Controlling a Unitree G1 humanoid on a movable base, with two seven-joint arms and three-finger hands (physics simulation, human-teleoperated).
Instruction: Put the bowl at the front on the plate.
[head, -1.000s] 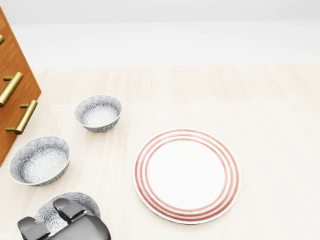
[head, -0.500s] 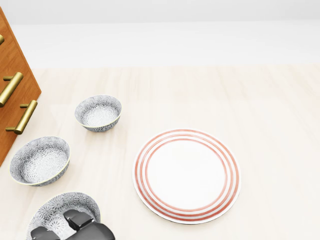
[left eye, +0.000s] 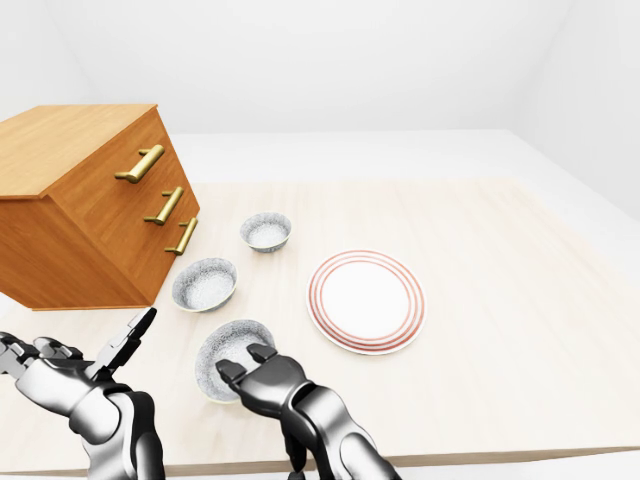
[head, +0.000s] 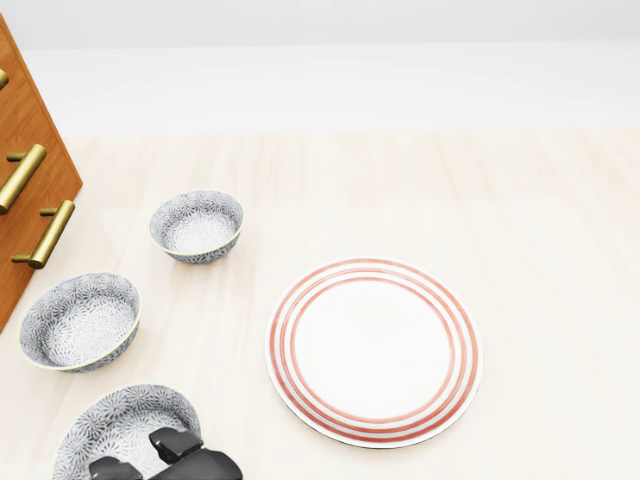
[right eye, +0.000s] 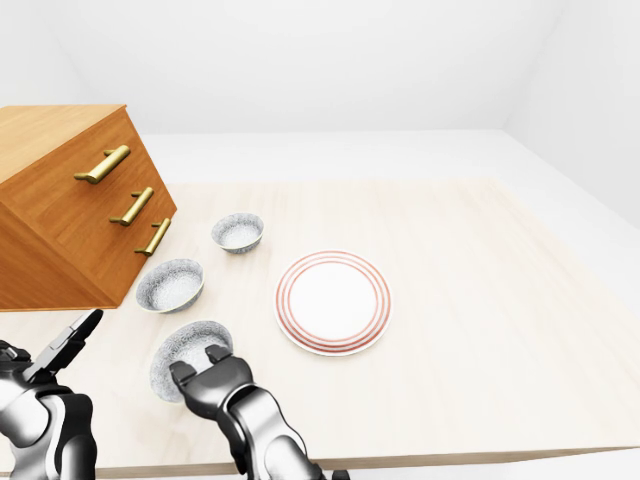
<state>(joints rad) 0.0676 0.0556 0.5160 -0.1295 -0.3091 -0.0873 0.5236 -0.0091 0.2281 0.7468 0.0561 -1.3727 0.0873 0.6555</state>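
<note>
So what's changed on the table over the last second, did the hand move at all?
In the head view the right hand slid toward the bottom edge, uncovering more of the nearest bowl; its fingers sit over that bowl's near rim, with no clear grip. The bowl itself, the other two bowls, the plate and the dresser stayed put.

text: none readable | labels: none | brands: none | numbers: none | signs: none

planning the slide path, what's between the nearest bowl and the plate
Nothing: in the head view, bare table separates the nearest bowl from the plate.
</note>
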